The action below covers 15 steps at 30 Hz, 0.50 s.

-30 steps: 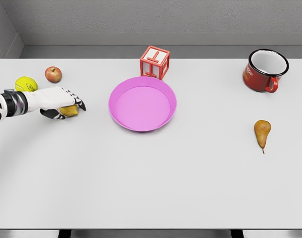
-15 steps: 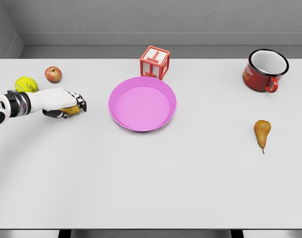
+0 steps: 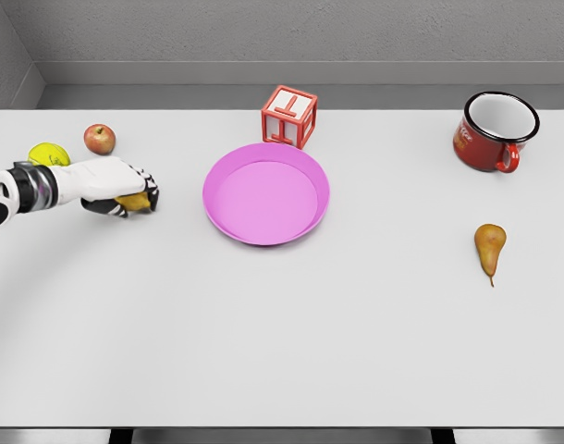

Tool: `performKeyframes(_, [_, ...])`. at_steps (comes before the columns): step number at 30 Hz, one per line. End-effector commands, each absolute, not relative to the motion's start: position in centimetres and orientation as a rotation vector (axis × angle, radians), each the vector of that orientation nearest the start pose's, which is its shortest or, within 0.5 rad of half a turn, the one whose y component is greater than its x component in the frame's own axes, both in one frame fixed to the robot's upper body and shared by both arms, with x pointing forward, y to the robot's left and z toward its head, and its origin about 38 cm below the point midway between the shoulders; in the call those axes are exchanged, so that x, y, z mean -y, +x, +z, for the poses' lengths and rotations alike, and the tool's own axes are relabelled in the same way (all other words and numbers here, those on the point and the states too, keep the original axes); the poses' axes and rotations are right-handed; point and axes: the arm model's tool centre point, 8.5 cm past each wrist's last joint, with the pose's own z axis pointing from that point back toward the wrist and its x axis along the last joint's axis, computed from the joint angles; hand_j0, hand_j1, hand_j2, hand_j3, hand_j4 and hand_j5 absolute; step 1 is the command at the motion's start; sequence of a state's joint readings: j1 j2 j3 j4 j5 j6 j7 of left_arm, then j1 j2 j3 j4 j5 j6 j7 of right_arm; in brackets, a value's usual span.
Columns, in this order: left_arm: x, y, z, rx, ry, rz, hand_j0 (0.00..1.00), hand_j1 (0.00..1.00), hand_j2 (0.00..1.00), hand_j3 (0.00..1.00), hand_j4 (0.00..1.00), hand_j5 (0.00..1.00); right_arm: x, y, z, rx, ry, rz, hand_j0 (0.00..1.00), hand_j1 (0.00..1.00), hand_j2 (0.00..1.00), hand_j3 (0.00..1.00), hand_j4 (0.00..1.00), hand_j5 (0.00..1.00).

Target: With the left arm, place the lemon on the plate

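Note:
Most of the yellow lemon (image 3: 132, 202) is covered by my left hand (image 3: 141, 192), whose fingers are curled around it at the table's left side. Whether it touches the table I cannot tell. My white forearm enters from the left edge. The round pink plate (image 3: 266, 196) sits a short way to the right of the hand, with nothing on it. My right arm is out of view.
A yellow-green ball (image 3: 42, 153) and a red apple (image 3: 100, 139) lie just behind my left hand. A red lettered cube (image 3: 288, 116) stands behind the plate. A red mug (image 3: 494, 130) sits at the far right and a brown pear (image 3: 489, 247) lies in front of it.
My left hand has closed tighter around the lemon and shifted slightly up and away from me in the picture. Less of the lemon and the ball shows now.

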<state>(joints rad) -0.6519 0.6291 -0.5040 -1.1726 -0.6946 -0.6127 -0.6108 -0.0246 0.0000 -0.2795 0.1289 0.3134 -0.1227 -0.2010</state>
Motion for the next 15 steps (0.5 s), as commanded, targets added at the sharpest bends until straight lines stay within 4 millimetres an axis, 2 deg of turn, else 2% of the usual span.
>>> performKeyframes(1, [-31.9, 47.4, 16.1, 1.127, 0.492, -2.083, 0.43, 0.43, 0.43, 0.43, 0.43, 0.43, 27.5, -1.3, -25.7, 0.027, -0.249, 0.029, 1.00, 1.00, 1.00, 1.00, 1.00, 1.00])
performKeyframes(13, [-29.6, 47.3, 18.9, 1.229, 0.530, -2.125, 0.43, 0.43, 0.43, 0.43, 0.43, 0.43, 27.5, -1.4, -25.7, 0.026, -0.249, 0.030, 1.00, 1.00, 1.00, 1.00, 1.00, 1.00])
performKeyframes(15, [-28.7, 47.1, 19.6, 1.274, 0.523, -2.129, 0.43, 0.43, 0.43, 0.43, 0.43, 0.43, 27.5, -1.3, -25.7, 0.027, -0.249, 0.029, 1.00, 1.00, 1.00, 1.00, 1.00, 1.00])
